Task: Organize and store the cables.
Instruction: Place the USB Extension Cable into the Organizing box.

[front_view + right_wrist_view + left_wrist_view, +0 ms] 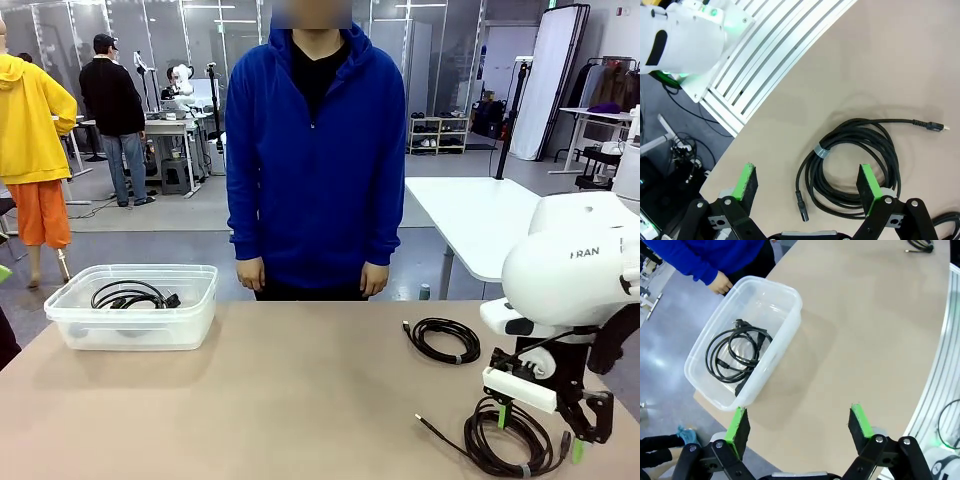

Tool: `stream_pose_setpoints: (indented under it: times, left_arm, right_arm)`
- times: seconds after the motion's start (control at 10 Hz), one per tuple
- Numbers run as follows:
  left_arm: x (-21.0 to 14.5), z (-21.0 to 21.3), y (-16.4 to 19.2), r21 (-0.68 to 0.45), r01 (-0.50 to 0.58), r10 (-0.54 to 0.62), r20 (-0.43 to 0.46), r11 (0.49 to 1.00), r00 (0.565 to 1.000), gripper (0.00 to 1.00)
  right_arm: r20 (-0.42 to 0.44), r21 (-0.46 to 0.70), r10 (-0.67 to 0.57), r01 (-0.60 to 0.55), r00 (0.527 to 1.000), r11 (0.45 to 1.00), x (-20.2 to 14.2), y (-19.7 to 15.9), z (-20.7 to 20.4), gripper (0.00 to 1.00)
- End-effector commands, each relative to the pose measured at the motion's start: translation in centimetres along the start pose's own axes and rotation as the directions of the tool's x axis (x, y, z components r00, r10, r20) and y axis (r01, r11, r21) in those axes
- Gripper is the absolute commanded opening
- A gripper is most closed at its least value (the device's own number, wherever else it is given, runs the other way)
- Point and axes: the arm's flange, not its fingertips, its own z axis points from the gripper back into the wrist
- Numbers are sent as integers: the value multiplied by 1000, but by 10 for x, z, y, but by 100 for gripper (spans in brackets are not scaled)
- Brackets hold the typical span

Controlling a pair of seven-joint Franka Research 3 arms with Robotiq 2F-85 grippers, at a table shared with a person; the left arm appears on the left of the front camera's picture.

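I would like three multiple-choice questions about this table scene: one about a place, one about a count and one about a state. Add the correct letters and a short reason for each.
1. Where does the clear bin stand on the table?
A. At the robot's left side
B. At the robot's right side
C. Under the right arm

2. How many cable coils lie on the table outside the bin?
A. One
B. Two
C. Four

3. How do the right arm's jaws stand?
A. Shut on a plug
B. Open inside the bin
C. Open over the larger coil

Answers:
1 A: the bin sits at the left in the front view.
2 B: the smaller coil and the larger coil both lie at the right.
3 C: the green pads stand wide apart with the coil below them.
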Motion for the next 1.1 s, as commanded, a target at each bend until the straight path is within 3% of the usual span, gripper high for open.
stream_pose_setpoints:
  times: [0.0,1.0]
  left_arm:
    - [2,1,-1,8,2,-2,-12,1000,1000,100]
    - [2,1,-1,8,2,-2,-12,1000,1000,100]
  right_arm:
    - [-47,-42,-88,86,995,995,10,11,-16,100]
    - [-20,-91,-176,173,984,981,15,23,-31,100]
